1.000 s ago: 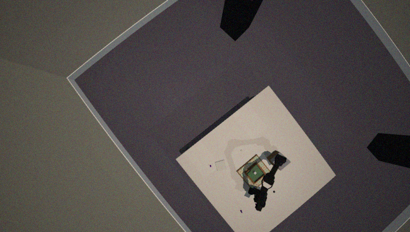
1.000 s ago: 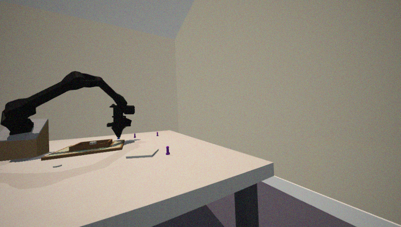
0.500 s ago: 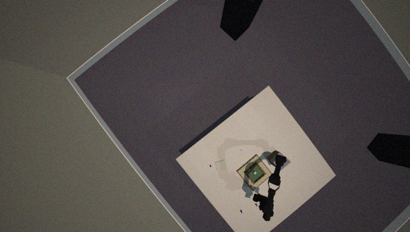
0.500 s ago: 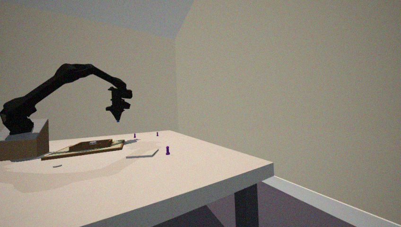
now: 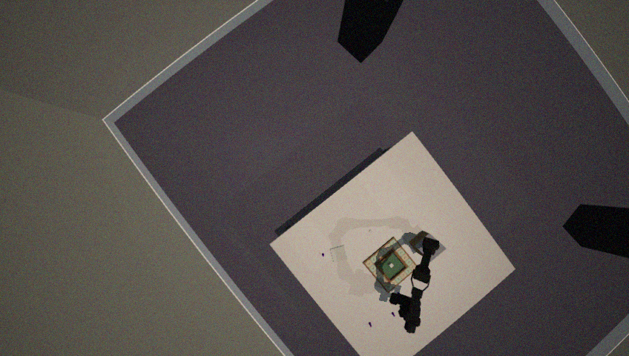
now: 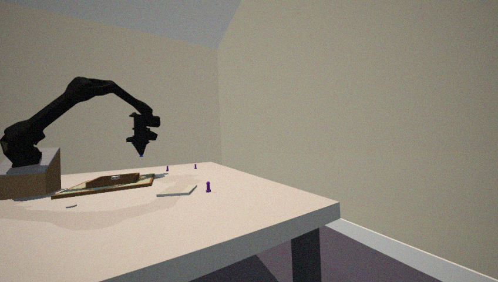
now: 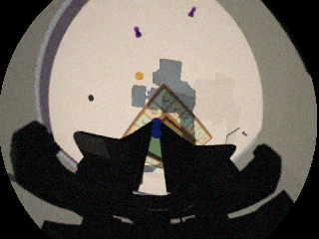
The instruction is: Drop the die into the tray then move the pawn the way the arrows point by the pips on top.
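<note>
Above the far corner of the board (image 6: 104, 190), my gripper (image 6: 141, 153) hangs well off the table (image 6: 244, 216), pointing straight down with its fingers pinched narrow around a small blue pawn (image 7: 156, 127). From the side I see only a blue speck at the fingertips; the wrist camera shows the pawn more plainly, caught between the two dark fingers with the board below it.

On the board, the brown-walled tray (image 6: 108, 181) sits in the middle, and from overhead I can see its green floor (image 5: 390, 265) with a small white die (image 5: 391, 265) lying in it. I cannot read the pips from any of my views.

Three purple pegs (image 6: 208, 186) stand on the table away from the board, one near a flat pale card (image 6: 176, 190) and two further back. Through the wrist camera I also pick out a small orange disc (image 7: 139, 76) and a tiny dark dot (image 7: 91, 98) on the tabletop beyond the board. My arm (image 6: 87, 90) arches up from a wooden block (image 6: 31, 178) on the table.
</note>
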Motion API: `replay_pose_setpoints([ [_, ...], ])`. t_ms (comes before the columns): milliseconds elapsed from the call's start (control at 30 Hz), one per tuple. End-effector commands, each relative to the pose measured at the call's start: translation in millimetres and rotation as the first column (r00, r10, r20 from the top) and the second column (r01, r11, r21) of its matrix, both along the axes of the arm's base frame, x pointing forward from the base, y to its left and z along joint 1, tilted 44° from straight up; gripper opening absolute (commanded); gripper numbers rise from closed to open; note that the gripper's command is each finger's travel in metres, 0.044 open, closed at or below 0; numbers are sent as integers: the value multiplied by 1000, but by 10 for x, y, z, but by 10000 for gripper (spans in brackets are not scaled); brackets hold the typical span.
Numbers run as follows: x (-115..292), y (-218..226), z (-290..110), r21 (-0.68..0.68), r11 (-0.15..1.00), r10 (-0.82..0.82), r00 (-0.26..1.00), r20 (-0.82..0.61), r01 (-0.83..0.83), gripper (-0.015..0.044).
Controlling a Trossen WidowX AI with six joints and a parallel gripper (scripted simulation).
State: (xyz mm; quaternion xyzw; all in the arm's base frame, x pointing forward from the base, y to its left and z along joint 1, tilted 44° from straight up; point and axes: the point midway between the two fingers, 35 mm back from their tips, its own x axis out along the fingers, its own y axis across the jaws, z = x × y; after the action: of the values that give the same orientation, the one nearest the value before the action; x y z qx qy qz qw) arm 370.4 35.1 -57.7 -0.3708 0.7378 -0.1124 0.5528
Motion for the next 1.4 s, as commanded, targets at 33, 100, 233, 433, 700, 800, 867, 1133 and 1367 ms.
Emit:
replay_pose_setpoints([
  [33,-125,-55,-81,3,1000,-5,1000,-1,5,0],
  [100,-176,-76,-114,2,1000,-5,1000,-1,5,0],
  [233,-279,-118,-173,4,1000,-3,1000,-2,3,0],
  [433,-447,-186,-257,4,1000,-3,1000,-3,3,0],
  [700,-675,-276,-349,1,1000,-5,1000,-4,5,0],
  [800,-682,-298,-372,1,1000,-5,1000,-4,5,0],
  [867,-688,-343,-422,1,1000,-4,1000,-4,4,0],
  [1133,-723,-518,-607,0,1000,-5,1000,-4,5,0],
  [1367,-727,-543,-634,0,1000,-5,1000,-4,5,0],
])
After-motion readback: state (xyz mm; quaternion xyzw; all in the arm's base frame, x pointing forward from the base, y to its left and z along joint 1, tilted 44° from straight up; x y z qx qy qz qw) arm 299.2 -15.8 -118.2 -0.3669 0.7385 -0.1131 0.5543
